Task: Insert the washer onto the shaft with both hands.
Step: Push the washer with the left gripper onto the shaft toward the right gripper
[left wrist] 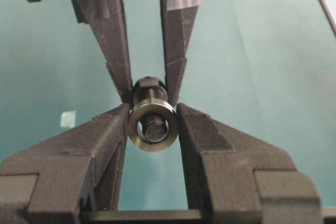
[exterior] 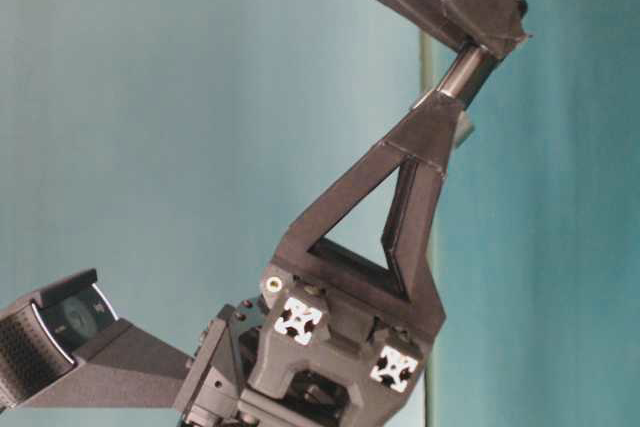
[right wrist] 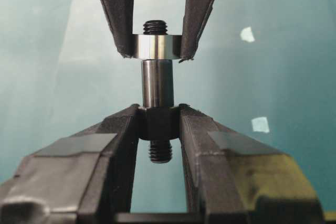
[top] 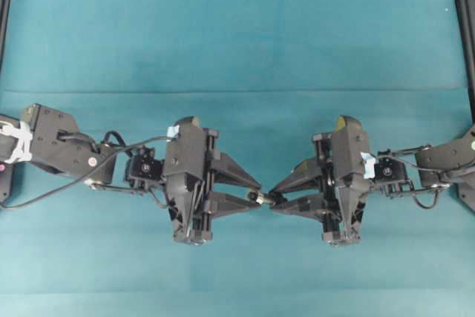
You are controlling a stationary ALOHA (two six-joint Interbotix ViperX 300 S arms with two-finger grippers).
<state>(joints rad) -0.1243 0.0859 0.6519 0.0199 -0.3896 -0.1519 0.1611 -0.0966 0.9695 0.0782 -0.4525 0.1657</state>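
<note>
Your left gripper (left wrist: pixel 153 129) is clamped on the washer (right wrist: pixel 155 46), which sits over the threaded tip of the shaft (right wrist: pixel 157 91). Your right gripper (right wrist: pixel 158 124) pinches the shaft's dark collar, above mid-tabletop (top: pixel 237 35). From overhead both parts blur into one speck between the fingers (top: pixel 237 174); how far on the ring sits is unclear.

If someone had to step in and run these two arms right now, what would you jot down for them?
Left gripper: shut on the washer, gripping its rim.
Right gripper: shut on the shaft, at its wide collar.
Both parts are held in mid-air between the arms, above the teal table.
Done: the washer sits over the shaft's threaded tip.
Left: slide it along the smooth section towards the collar, then release.
</note>
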